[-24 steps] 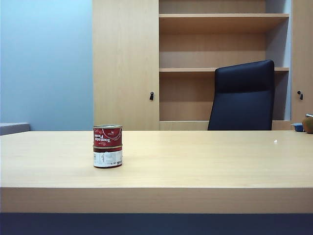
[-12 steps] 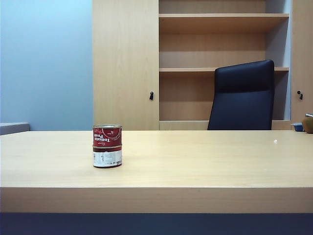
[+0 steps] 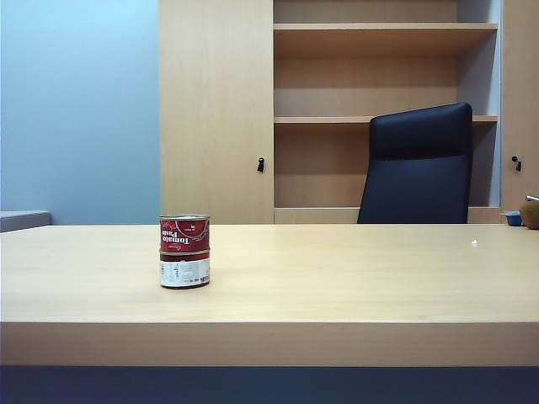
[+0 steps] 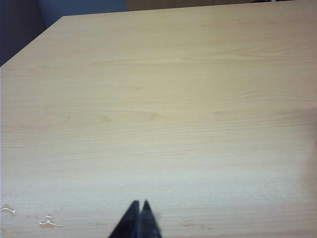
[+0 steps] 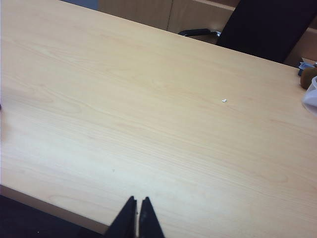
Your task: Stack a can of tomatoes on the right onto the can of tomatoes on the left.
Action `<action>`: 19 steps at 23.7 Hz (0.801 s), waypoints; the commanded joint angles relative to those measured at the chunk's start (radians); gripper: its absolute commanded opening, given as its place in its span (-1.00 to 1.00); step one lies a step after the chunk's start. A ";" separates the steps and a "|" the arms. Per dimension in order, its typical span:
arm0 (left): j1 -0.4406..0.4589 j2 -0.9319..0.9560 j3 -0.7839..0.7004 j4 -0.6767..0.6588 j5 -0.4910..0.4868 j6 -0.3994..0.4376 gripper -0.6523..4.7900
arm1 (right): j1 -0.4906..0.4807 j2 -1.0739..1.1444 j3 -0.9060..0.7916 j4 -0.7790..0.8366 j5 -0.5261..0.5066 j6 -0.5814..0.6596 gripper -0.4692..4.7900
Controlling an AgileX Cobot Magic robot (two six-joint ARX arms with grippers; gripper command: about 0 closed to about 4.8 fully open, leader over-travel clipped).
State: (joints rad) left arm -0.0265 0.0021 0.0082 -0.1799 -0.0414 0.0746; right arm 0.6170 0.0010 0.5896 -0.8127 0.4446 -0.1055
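Pale wood table carries both cans left of centre: the upper can stands upright on the lower can, axes vertical, the red label's lettering inverted. Against the earlier exterior pictures, the stack sits unchanged. Left gripper hangs over bare tabletop, tips pressed together, holding nothing. Right gripper, near the table's front edge, likewise closed and empty.

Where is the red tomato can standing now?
In the exterior view the red tomato can stands on the other can, on the left part of the table, far from the chair.
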 commanded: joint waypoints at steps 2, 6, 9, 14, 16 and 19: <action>-0.001 0.001 0.002 -0.006 0.003 -0.003 -0.77 | 0.001 -0.003 0.005 0.014 0.002 0.001 -0.70; -0.001 0.001 0.002 -0.006 0.003 -0.003 -0.77 | -0.039 -0.003 0.005 0.006 0.148 -0.113 -0.74; -0.001 0.001 0.002 -0.006 0.003 -0.003 -0.77 | -0.100 -0.003 0.005 -0.001 0.207 -0.112 -0.74; -0.001 0.001 0.002 -0.006 0.003 -0.003 -0.77 | -0.165 -0.003 0.005 -0.021 0.214 -0.112 -0.74; -0.001 0.001 0.002 -0.006 0.003 -0.003 -0.77 | -0.192 -0.003 0.005 -0.009 0.219 -0.117 -0.74; -0.001 0.001 0.002 -0.006 0.003 -0.003 -0.77 | -0.303 -0.003 -0.008 0.153 0.145 -0.139 -0.74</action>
State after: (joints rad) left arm -0.0265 0.0021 0.0082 -0.1799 -0.0414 0.0742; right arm 0.3443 0.0010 0.5869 -0.7921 0.6415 -0.2382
